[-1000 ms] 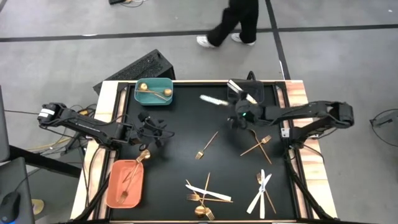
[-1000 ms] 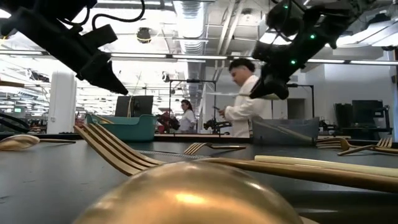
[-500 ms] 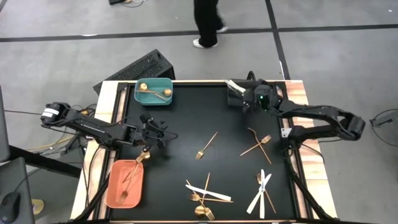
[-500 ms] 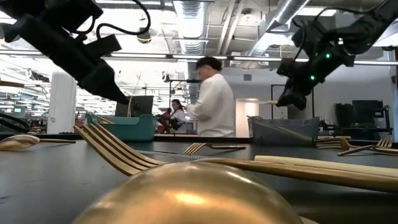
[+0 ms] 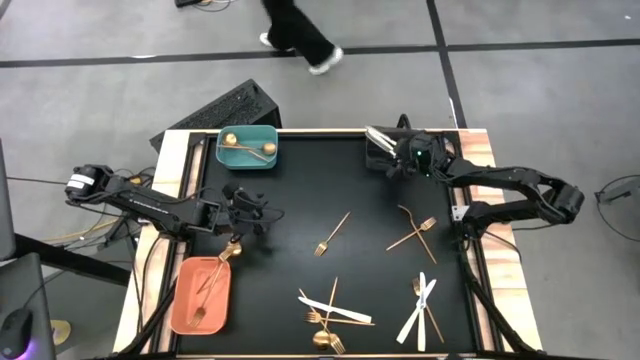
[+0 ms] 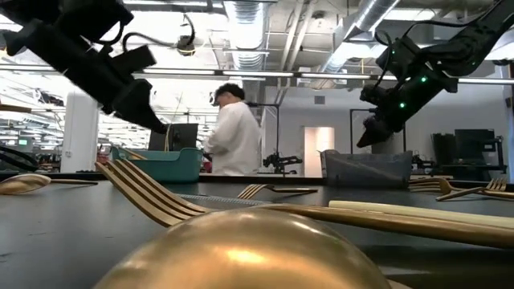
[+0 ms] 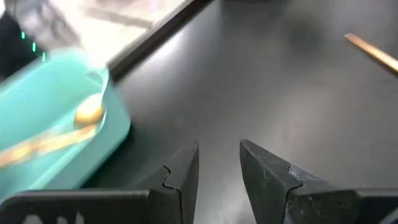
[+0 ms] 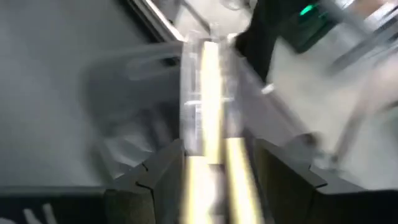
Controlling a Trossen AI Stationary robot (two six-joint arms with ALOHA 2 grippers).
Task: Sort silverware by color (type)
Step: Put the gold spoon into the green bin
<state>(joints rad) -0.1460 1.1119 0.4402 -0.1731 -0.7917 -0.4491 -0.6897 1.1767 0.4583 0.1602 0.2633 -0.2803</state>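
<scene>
Gold forks [image 5: 332,233] [image 5: 415,232] and white knives [image 5: 418,312] [image 5: 335,310] lie scattered flat on the black mat. A gold spoon [image 7: 89,114] lies in the teal bin [image 5: 248,148], and gold forks lie in the salmon bin [image 5: 200,295]. My right gripper [image 5: 392,165] hangs over the dark bin [image 5: 378,150] at the far right. Its fingers stand apart in the right wrist view, with a blurred white knife [image 8: 208,112] between them. My left gripper [image 5: 258,222] hovers over the mat near the salmon bin, open by a narrow gap [image 7: 219,162] with nothing in it. My right gripper has the white knife [image 8: 211,143] lying lengthwise between its two fingers above the dark bin. The knife is blurred, and I cannot tell whether the fingers touch it.
A gold fork [image 5: 228,252] lies across the salmon bin's far rim, right by my left gripper. Big gold utensils [image 6: 241,241] fill the low view's foreground. The mat's middle has a gold fork on it. A person [image 5: 295,35] walks on the floor beyond the table.
My right gripper has swung from the mat's middle toward the far right corner, carrying the white knife over the dark bin, and has rolled as it went. The knife no longer sticks out beside it. The person behind the table has walked leftward.
</scene>
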